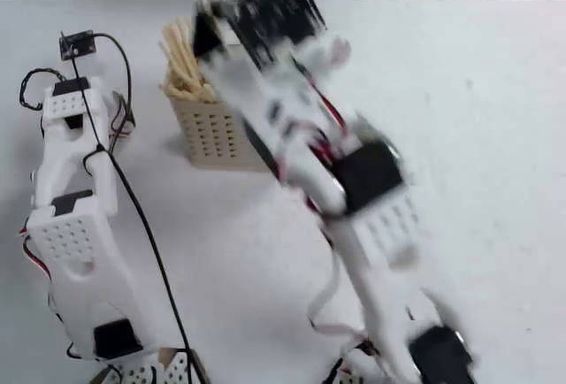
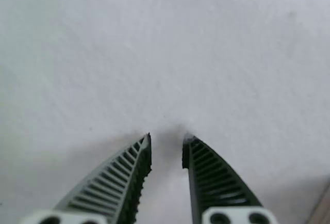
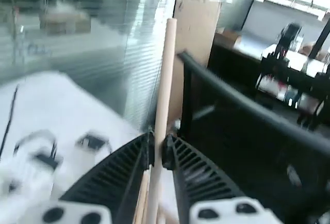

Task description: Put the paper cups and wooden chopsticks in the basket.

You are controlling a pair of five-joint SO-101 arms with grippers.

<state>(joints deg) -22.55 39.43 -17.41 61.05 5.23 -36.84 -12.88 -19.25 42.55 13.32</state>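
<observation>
The right claw (image 3: 157, 150) is clamping shut on one chopstick (image 3: 166, 90) and holding it just above the basket (image 1: 217, 136), toward the far side of the table (image 1: 478, 92). A bundle (image 1: 181, 61) of chopsticks is already standing in the basket. The left claw (image 2: 166, 141) is hovering over bare table, slightly parted and gripping nothing. The chopsticks are looking nearly done, with this one awaiting its drop. Whether any cups are sitting inside the basket cannot be told.

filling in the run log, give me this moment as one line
right end effector: shut on chopstick, near basket | basket: other chopsticks inside | left end effector: slightly open, over table
</observation>
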